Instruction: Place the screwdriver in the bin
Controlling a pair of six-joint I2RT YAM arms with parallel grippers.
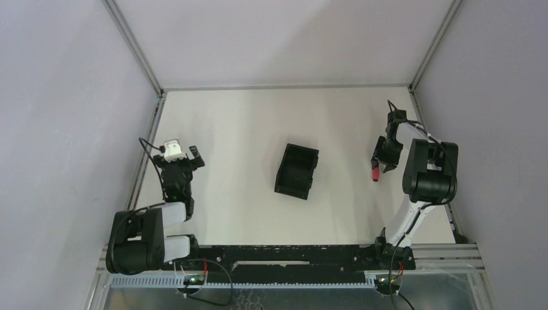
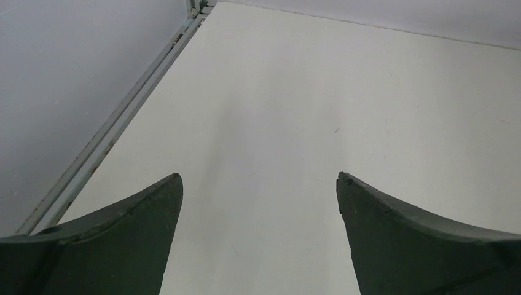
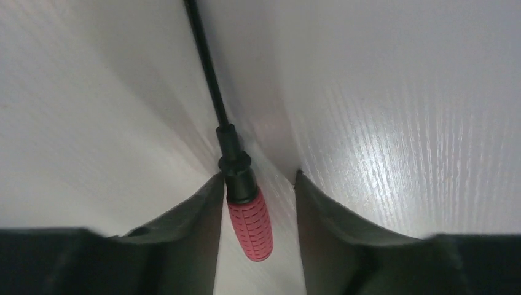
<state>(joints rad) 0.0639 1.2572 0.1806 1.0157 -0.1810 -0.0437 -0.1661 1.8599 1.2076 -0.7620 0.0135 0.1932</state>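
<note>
The screwdriver (image 3: pixel 250 224) lies flat on the white table, its red ribbed handle towards the wrist camera and its thin dark shaft pointing away. My right gripper (image 3: pixel 259 178) is open and straddles the handle. The left finger touches the black collar, and a gap shows between the handle and the right finger. From above, the red handle (image 1: pixel 375 175) pokes out below the right gripper (image 1: pixel 386 158). The black bin (image 1: pixel 297 170) stands open-topped mid-table, to the left of that gripper. My left gripper (image 1: pixel 183 155) is open over bare table at the left, its jaws (image 2: pixel 259 178) holding nothing.
A metal frame rail (image 2: pixel 117 123) runs along the table's left edge beside the left gripper. Grey walls enclose the table on three sides. The right arm's elbow (image 1: pixel 430 171) rises just right of the screwdriver.
</note>
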